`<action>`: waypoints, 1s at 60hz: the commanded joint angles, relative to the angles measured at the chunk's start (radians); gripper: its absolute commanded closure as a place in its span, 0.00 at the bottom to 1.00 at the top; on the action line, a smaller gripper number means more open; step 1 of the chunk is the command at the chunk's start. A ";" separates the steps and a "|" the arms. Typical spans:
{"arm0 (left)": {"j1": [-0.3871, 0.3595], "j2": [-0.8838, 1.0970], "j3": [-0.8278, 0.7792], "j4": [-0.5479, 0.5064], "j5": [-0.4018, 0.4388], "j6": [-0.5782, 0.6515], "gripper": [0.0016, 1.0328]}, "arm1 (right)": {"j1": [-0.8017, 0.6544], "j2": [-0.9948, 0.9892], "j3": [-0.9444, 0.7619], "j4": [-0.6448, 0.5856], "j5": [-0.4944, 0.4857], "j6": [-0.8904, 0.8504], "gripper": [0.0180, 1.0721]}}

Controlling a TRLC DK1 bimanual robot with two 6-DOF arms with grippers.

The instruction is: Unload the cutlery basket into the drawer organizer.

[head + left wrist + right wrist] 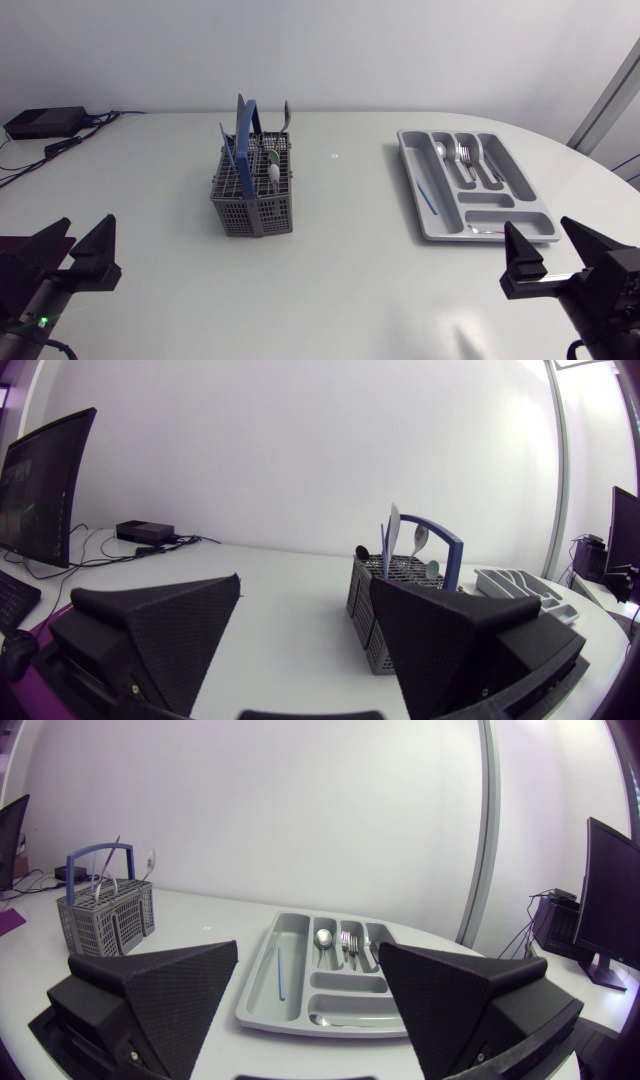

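The grey cutlery basket (254, 190) with a blue handle stands left of the table's middle, with a white spoon and other utensils upright in it. It also shows ahead of my left gripper (305, 635) as the basket (400, 605). The grey drawer organizer (475, 185) lies at the right; it holds a spoon, forks and a thin blue stick. In the right wrist view the organizer (325, 980) is just ahead of my right gripper (308, 995). Both grippers are open and hold nothing: my left gripper (72, 250) near the front left, my right gripper (562, 255) near the front right.
A black box (45, 122) with cables sits at the table's far left corner. A small mark (335, 156) lies on the white table between basket and organizer.
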 commanded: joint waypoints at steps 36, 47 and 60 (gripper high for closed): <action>0.023 0.070 0.126 -0.033 -0.005 0.000 0.04 | 0.049 0.109 0.109 0.037 0.020 0.020 0.04; -0.020 0.290 0.275 -0.029 -0.005 -0.009 0.06 | 0.146 0.388 0.213 0.127 0.049 0.057 0.04; -0.055 0.526 0.410 -0.067 -0.008 -0.014 0.10 | 0.274 0.600 0.311 0.149 0.089 0.121 0.05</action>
